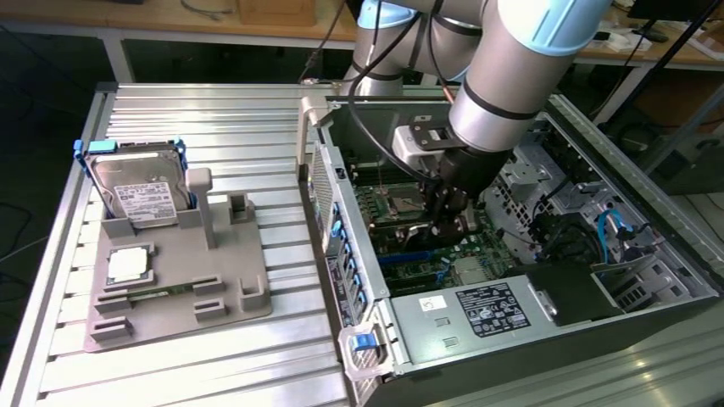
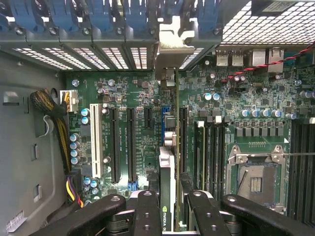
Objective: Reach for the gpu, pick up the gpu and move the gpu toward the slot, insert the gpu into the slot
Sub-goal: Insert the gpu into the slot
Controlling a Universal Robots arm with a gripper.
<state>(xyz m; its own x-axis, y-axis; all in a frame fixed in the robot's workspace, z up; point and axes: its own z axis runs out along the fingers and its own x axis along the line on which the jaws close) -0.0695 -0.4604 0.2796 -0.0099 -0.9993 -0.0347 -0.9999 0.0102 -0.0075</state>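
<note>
My tool (image 2: 167, 209) has matt black fingers (image 2: 147, 216) that look like plastic. The gpu (image 2: 168, 167) it grips shows a green board edge and a bright metal bracket (image 2: 173, 39). The motherboard (image 2: 142, 98) is glossy green; the surface (image 1: 203, 110) is ribbed, brushed metal.

A ribbed metal table (image 1: 169, 110) carries two things — a grey fixture tray (image 1: 169, 309) and an open computer case (image 1: 633, 314).

The gpu (image 2: 166, 196) carries a green NVIDIA eye logo on its edge. The white labels on the hard drive (image 1: 145, 197) and the power supply (image 1: 489, 307) are too small to read.
</note>
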